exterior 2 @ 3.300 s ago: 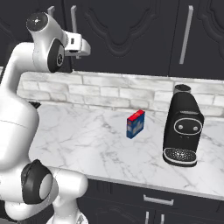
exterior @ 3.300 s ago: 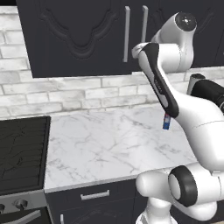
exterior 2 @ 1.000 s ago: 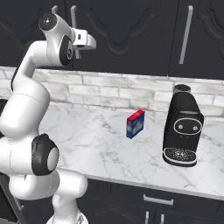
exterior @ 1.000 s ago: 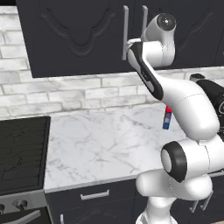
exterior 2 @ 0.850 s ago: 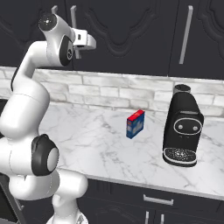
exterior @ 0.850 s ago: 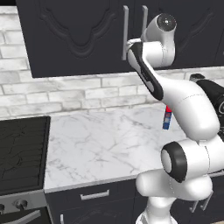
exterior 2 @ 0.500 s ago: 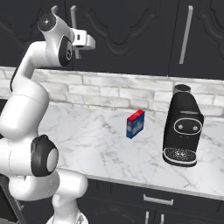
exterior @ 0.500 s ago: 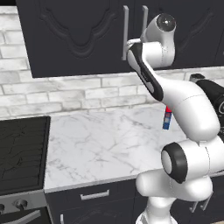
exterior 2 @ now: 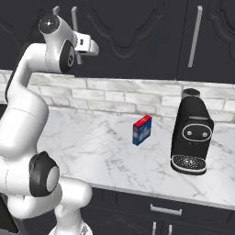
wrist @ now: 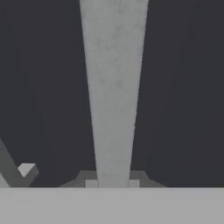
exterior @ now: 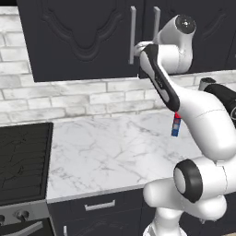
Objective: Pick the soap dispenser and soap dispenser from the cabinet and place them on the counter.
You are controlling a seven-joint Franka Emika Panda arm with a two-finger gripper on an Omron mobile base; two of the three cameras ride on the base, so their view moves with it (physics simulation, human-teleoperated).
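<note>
One gripper (wrist: 112, 183) is seen closed on one long silver bar handle (wrist: 113, 87) of the cabinet (exterior: 78, 41), the bar running up between the two fingertips (wrist: 91, 183) in the hand view. Two such handles are counted side by side at the door edges in the left base view, and a third farther right in the right base view. The gripped cabinet door is only slightly ajar, so the soap dispensers cannot be seen. On the counter (exterior 2: 105, 151) one small blue-and-red box (exterior 2: 142, 130) and one black coffee machine (exterior 2: 190, 133) stand apart, wide bare marble lying left of them up to the stovetop (exterior: 23, 161)
</note>
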